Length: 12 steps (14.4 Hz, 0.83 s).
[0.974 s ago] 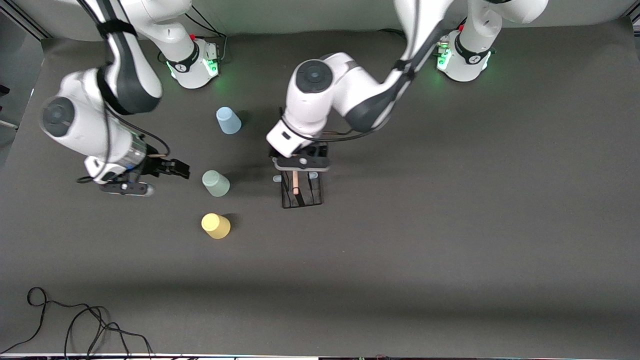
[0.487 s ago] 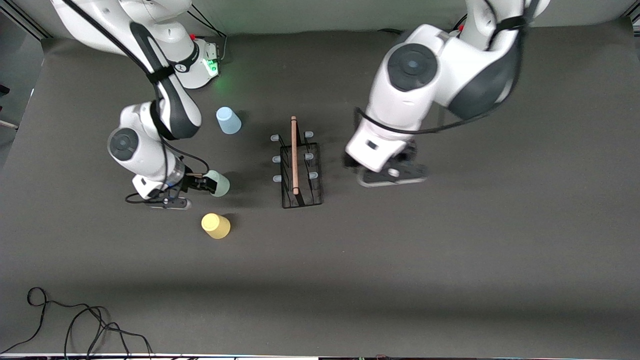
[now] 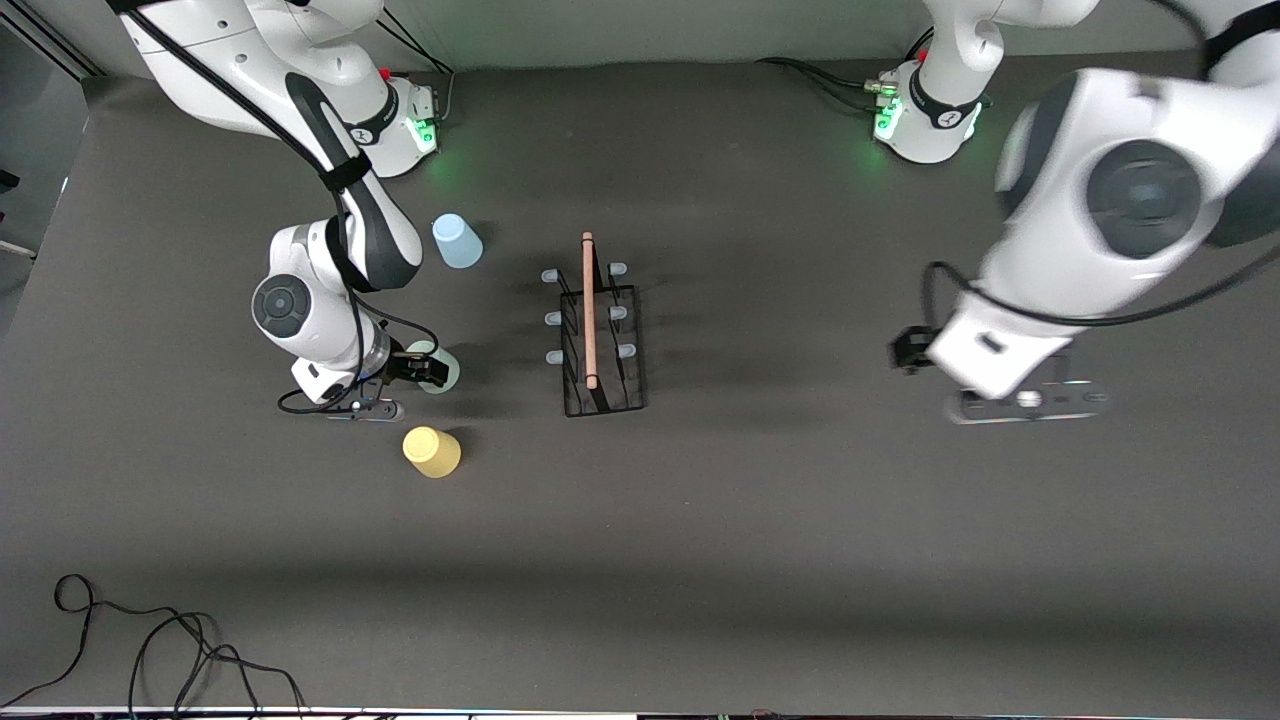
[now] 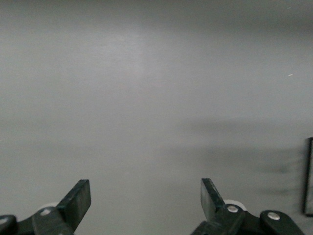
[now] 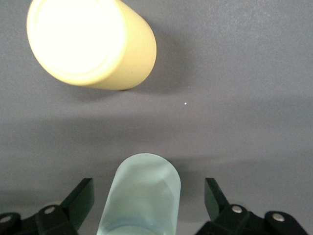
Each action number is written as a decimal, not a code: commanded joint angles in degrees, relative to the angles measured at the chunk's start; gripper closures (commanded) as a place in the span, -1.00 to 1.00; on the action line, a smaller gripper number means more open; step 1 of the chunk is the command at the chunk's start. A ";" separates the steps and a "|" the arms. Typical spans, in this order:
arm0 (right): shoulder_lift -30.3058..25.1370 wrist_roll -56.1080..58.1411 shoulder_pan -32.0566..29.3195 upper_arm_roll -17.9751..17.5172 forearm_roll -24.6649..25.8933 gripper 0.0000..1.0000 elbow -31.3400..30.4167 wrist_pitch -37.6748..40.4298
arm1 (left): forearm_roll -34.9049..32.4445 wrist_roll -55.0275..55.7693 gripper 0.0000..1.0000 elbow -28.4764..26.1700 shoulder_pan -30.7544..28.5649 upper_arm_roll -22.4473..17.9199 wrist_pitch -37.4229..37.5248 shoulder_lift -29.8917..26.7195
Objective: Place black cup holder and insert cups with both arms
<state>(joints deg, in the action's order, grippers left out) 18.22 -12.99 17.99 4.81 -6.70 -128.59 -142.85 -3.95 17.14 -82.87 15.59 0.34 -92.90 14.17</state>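
Cups: three (image 3: 457, 241), one holder (image 3: 600, 340); both grippers' (image 5: 146, 205) (image 4: 145, 203) fingers spread.

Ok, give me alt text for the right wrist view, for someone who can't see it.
The right gripper has its jaws open on either side of the mint green cup, which stands between them without touching. The yellow cup stands on the dark grey table farther off.

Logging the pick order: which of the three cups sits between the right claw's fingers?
The mint green cup, between the open right claw. The yellow cup and blue cup stand apart, untouched.
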 commanded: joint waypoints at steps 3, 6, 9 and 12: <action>-0.46 -0.90 0.91 0.37 -1.03 -1.00 -1.31 0.20 | -0.27 -13.32 -1.00 -12.74 -8.02 0.36 -1.67 -12.22; -0.37 -0.81 2.75 0.37 -4.62 -1.00 -1.40 0.20 | 2.61 -17.32 -1.00 -13.90 -11.89 0.36 -2.65 -14.34; -0.64 -0.81 3.72 0.46 -6.66 -1.00 -1.40 0.20 | 4.30 -16.35 -1.00 -20.38 -13.57 0.36 -4.39 -18.55; -0.46 -0.63 3.72 0.55 -6.66 -1.00 -1.49 0.20 | 3.78 -16.26 -1.00 -20.75 -13.57 0.45 -4.58 -18.82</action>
<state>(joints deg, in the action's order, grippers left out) 18.25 -13.22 21.08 4.78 -11.99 -129.67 -142.78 -0.55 0.90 -100.78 2.49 0.23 -96.56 -2.20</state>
